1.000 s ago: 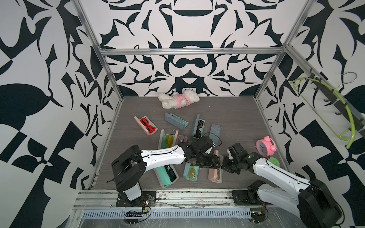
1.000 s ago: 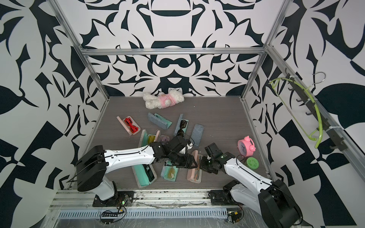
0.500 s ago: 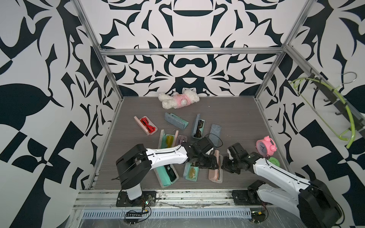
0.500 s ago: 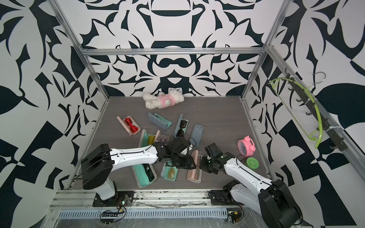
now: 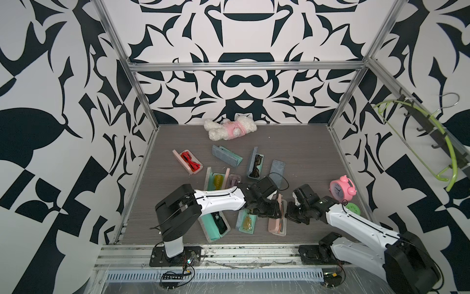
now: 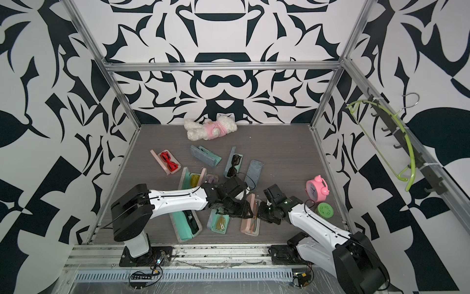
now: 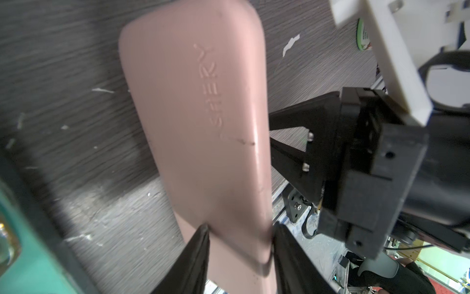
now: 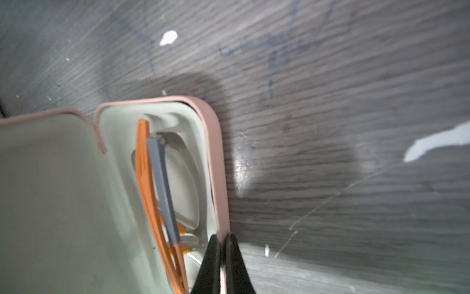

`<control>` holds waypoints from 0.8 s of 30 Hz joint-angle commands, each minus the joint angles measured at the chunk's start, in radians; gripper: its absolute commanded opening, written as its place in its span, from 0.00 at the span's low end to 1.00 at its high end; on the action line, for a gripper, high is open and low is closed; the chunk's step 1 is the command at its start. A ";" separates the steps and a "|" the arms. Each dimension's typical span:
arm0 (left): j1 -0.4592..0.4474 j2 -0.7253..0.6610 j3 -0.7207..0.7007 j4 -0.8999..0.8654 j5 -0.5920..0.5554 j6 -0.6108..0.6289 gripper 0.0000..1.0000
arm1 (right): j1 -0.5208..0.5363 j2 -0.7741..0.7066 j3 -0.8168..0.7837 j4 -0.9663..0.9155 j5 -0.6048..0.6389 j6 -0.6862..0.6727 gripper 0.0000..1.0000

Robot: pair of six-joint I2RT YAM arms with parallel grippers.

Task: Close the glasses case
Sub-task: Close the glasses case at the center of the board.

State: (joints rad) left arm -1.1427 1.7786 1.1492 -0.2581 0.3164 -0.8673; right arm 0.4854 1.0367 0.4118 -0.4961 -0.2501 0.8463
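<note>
The pink glasses case (image 5: 277,225) (image 6: 250,225) lies open near the front middle of the floor. Orange-and-grey glasses (image 8: 157,178) rest in its pale lining. Its lid (image 7: 198,114) stands raised, its outer face with the embossed lettering turned to the left wrist view. My left gripper (image 7: 240,238) (image 5: 273,211) is shut on that lid, one finger against each long edge. My right gripper (image 8: 222,241) (image 5: 290,214) is shut on the thin pink wall of the case's base (image 8: 216,152), on the side away from the lid.
A teal case with yellow glasses (image 5: 246,222) and a long mint case (image 5: 216,226) lie just left of the pink one. A pink alarm clock (image 5: 342,189) and green disc (image 5: 352,210) sit to the right. Several more cases (image 5: 226,155) and a plush toy (image 5: 230,128) lie farther back.
The left gripper's fingers have drawn in onto the lid. The left arm has shifted slightly; the right arm and its grip on the base wall stay the same.
</note>
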 commanded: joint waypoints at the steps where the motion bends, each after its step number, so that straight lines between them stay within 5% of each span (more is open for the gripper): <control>1: 0.002 0.024 0.019 -0.001 0.005 0.008 0.43 | 0.000 -0.001 -0.010 0.032 0.057 -0.001 0.08; 24: -0.003 0.072 0.025 0.027 0.018 0.001 0.27 | -0.001 -0.010 -0.014 0.024 0.054 -0.005 0.07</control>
State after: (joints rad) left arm -1.1370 1.7851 1.1614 -0.2699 0.3374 -0.8753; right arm 0.4862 1.0325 0.4103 -0.4957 -0.2497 0.8429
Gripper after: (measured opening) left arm 0.302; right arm 0.077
